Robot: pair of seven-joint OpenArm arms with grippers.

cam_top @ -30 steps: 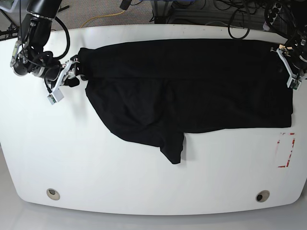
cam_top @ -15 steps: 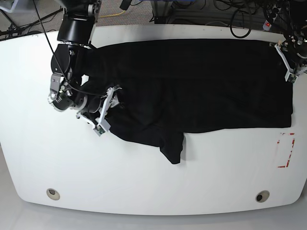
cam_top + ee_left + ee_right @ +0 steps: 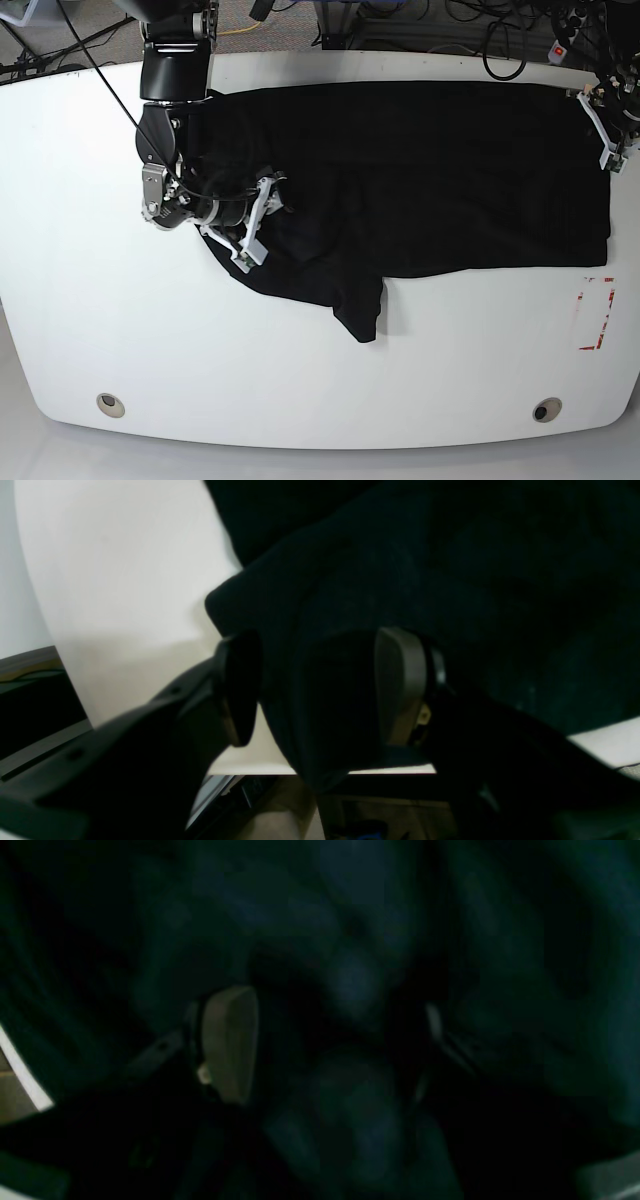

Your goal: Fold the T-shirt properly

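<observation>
Lying: we see the T-shirt (image 3: 420, 180) spread over the table's far half.
Right gripper (image 3: 256, 222): spread, cloth bunched between; grip unclear.
Left gripper (image 3: 604, 128): straddling the shirt's corner; we cannot tell if it pinches.
Risk: we fear slipping cloth would skew the fold.
Table (image 3: 300, 370): white, bare in front.
Room: cables (image 3: 500, 40) behind.

table (image 3: 300, 390) front bare, t-shirt (image 3: 450, 170) covers rear

One T-shirt (image 3: 420, 170), seemingly two grippers
</observation>
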